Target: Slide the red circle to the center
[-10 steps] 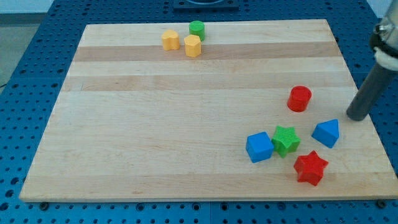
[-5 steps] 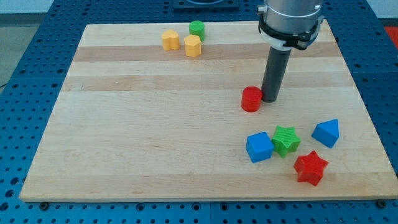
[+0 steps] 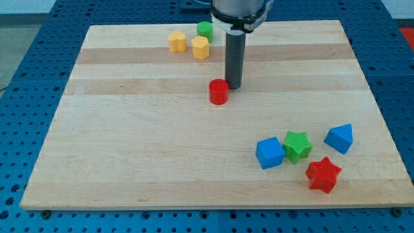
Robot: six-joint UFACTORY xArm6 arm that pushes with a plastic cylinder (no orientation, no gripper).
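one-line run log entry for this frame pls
task: red circle to center | my tip: touching red circle, on its upper-right | red circle: near board center | other blocks: apart, not in contact

My tip [image 3: 233, 87] stands at the lower end of the dark rod — upright, coming down from the view's top.

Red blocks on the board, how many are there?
2. The red circle sits near the board's middle, touching my tip on its right. The red star lies at the lower right. None looks hidden.
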